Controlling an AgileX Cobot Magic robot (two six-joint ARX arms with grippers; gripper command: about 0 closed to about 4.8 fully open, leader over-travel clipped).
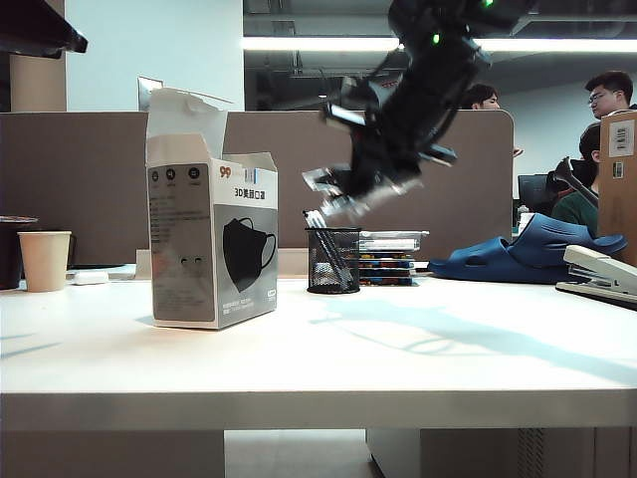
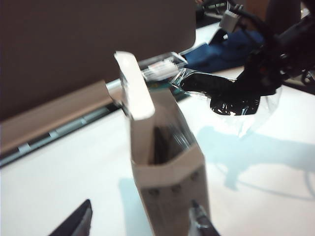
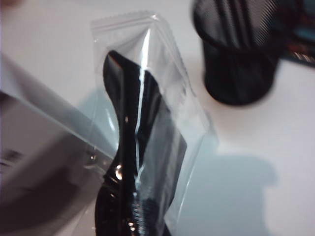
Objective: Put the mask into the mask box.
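Exterior view: right end effector [image 1: 343, 194] gripping mask [image 3: 140, 162]

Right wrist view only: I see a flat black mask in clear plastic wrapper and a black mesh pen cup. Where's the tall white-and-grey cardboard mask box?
Observer: The mask box stands upright on the white table, left of the pen cup and the raised right gripper in the exterior view.
Operator: Flaps open?
Observer: Yes, the left wrist view looks into its open top.
Operator: Left gripper?
Observer: Open, raised high to the left of the mask box in the exterior view.
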